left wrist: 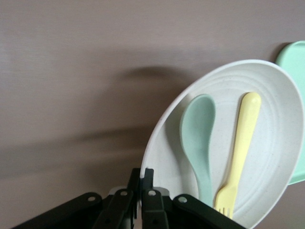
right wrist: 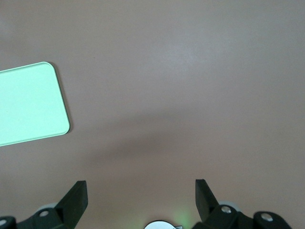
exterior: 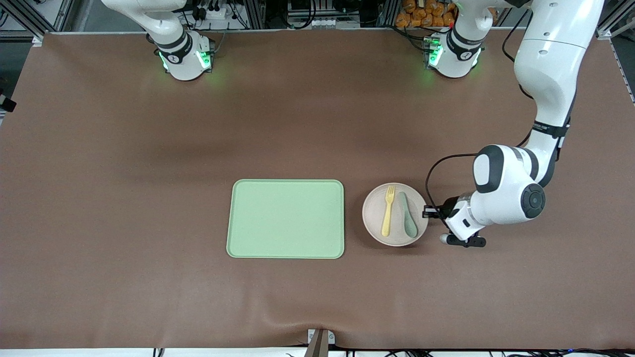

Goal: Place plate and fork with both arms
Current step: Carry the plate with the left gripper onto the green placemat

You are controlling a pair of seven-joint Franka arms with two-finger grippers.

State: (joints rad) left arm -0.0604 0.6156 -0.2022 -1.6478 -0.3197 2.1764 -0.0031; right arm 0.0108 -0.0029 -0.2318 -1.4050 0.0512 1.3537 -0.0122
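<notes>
The pale plate [exterior: 374, 214] is held up over the table beside the green tray, toward the left arm's end. The yellow fork [exterior: 388, 210] and a grey-green spoon [exterior: 409, 215] lie side by side on it. My left gripper [exterior: 427, 212] is at the plate's edge, shut on the rim. In the left wrist view my left gripper [left wrist: 143, 179] pinches the rim of the plate [left wrist: 279, 119], with the fork [left wrist: 240, 148] and spoon [left wrist: 200, 133] on it. My right gripper [right wrist: 141, 195] is open and empty above bare table; it is out of the front view.
The rectangular light-green tray [exterior: 286, 218] lies mid-table with nothing on it; its corner shows in the right wrist view [right wrist: 28, 102] and its edge in the left wrist view [left wrist: 293, 55]. The brown table cover [exterior: 149, 148] spreads around.
</notes>
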